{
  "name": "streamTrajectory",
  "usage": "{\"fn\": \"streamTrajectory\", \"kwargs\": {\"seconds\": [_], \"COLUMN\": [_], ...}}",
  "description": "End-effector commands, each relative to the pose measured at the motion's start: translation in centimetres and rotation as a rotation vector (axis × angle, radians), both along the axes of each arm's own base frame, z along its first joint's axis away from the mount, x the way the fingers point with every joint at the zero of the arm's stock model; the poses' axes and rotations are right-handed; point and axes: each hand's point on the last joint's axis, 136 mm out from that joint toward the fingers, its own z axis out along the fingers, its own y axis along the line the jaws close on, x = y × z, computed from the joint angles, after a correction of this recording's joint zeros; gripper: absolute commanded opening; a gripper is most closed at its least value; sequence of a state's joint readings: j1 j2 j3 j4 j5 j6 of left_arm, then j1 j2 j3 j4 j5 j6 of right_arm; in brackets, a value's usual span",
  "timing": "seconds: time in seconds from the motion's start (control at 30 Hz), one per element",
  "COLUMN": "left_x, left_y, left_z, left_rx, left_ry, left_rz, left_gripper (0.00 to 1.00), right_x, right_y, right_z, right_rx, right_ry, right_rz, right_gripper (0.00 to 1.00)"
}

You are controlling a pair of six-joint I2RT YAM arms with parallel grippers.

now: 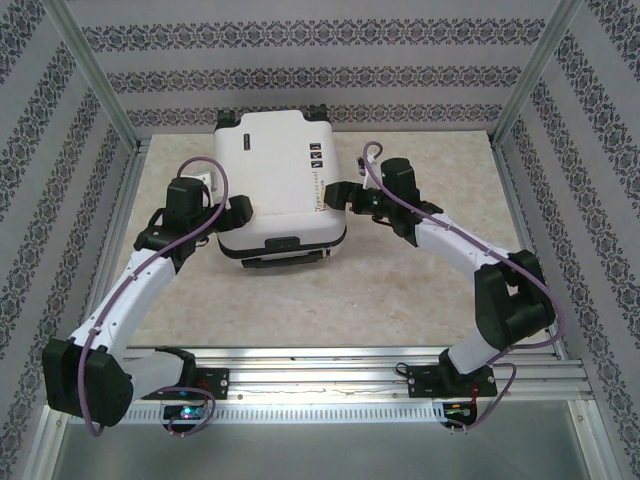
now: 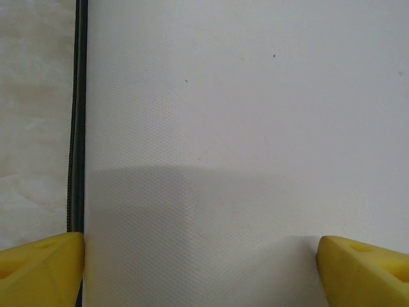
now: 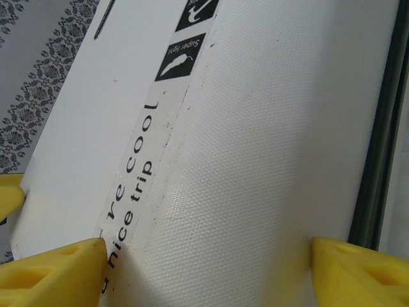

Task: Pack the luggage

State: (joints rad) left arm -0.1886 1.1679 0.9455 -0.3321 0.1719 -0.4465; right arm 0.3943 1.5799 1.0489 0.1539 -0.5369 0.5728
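Luggage (image 1: 280,185): from above, lies shut and flat on the far middle of the table (image 1: 420,300), long axis running near to far, black handle (image 1: 281,243) on the near edge. Sits between the two grippers, with the left gripper (image 1: 235,212) at the near left corner and the right gripper (image 1: 352,195) beside the right flank, a little nearer than the printed marks (image 1: 318,160). About equally close on both sides. Both arms reaching forward, elbows bowed outward, wrists turned inward, jaws facing each other across the short width. From the left wrist: white pebbled shell straight ahead and very close, dark seam (image 2: 78,128) running down its left edge. Yellow fingertips (image 2: 38,272) spread wide at the bottom corners, pinching nothing. From the right wrist: shell again just ahead, slanting across the frame, lettering (image 3: 134,179) running along its length. Yellow fingertips (image 3: 57,272) likewise spread wide, holding nothing. Probably calls for a press or squeeze inward from both flanks. Hard to tell whether touching the shell or just short of it.
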Motion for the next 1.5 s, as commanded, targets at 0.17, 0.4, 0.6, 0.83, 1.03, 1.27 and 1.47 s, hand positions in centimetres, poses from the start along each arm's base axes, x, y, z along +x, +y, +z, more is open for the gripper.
{"fn": "streamTrajectory", "kwargs": {"seconds": [0.17,0.4,0.6,0.83,1.03,1.27,1.47], "left_x": [-0.5,-1.7,-2.6,-3.0,-3.3,-4.2,-5.9], "left_y": [-5.6,-10.3,-13.6,-13.4,-10.4,-3.8,1.9], "left_z": [-2.1,-0.9,-1.2,-1.7,-0.9,2.8,5.2], "left_rx": [-0.175,-0.139,-0.125,-0.097,0.024,0.281,0.421], "left_ry": [0.031,-0.006,-0.001,0.005,-0.014,-0.080,-0.112], "left_rz": [-0.128,-0.209,-0.267,-0.244,-0.164,0.000,0.171], "left_gripper": [0.86,0.86,0.86,0.86,0.91,1.00,1.00], "right_x": [-4.1,-5.3,-5.9,-6.8,-6.8,-6.9,-8.1], "right_y": [0.1,-3.2,-6.8,-9.8,-11.0,-14.8,-17.1], "right_z": [1.0,0.9,0.8,1.0,1.0,1.3,2.1], "right_rx": [0.028,-0.003,-0.002,-0.030,-0.066,-0.095,-0.107], "right_ry": [-0.032,-0.040,-0.045,-0.060,-0.065,-0.088,-0.127], "right_rz": [0.079,-0.002,-0.102,-0.172,-0.210,-0.359,-0.424], "right_gripper": [0.75,0.76,0.78,0.82,0.86,0.98,0.98]}}
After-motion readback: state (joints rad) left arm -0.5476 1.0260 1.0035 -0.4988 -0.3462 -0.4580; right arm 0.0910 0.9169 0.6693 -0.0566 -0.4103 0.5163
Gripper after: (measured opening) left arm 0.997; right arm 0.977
